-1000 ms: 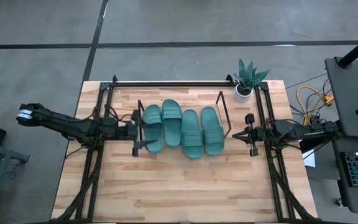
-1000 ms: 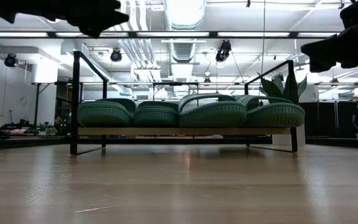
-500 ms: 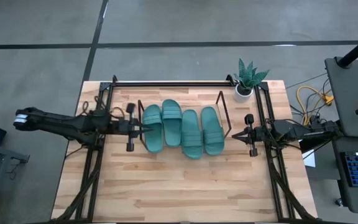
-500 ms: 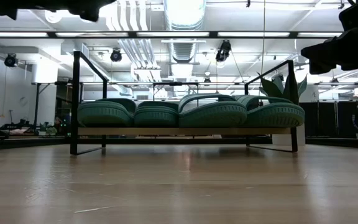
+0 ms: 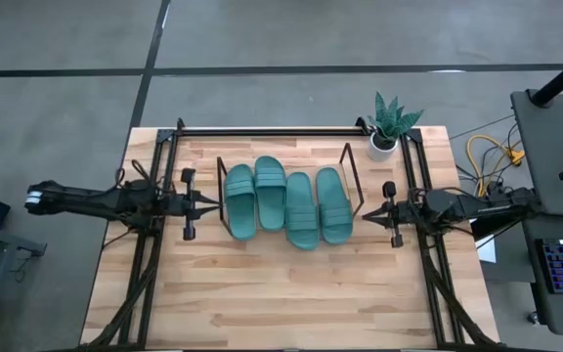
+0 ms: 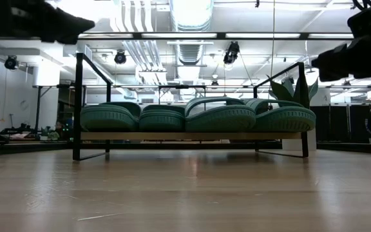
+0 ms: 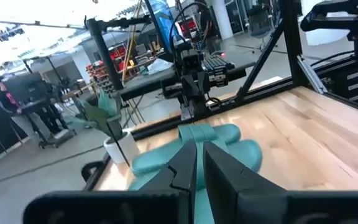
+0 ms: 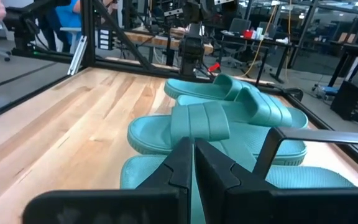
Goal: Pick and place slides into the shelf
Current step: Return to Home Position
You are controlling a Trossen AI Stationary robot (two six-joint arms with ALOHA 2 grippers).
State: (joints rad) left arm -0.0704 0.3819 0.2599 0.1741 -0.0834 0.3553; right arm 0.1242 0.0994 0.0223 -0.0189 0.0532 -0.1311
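Several teal slides (image 5: 286, 200) lie side by side, soles down, on the low black-rod shelf (image 5: 349, 166) in the middle of the table; the low view shows them in a row (image 6: 198, 118) between the shelf's end frames (image 6: 78, 103). My left gripper (image 5: 213, 202) hovers shut just left of the shelf's left end, pointing at the slides (image 7: 229, 140). My right gripper (image 5: 369, 212) hovers shut just right of the shelf's right end, facing the slides (image 8: 229, 112). Neither touches anything.
A small potted plant (image 5: 389, 127) stands at the far right corner. Black frame rails (image 5: 262, 130) run along the far edge and down both sides. Bare wood (image 5: 281, 293) lies between the shelf and the near edge. A person (image 7: 11, 106) is in the room beyond.
My left gripper stood open at the leftmost slide, then shut and drew back toward the table's left edge, clear of the shelf. The slides have stayed where they were.
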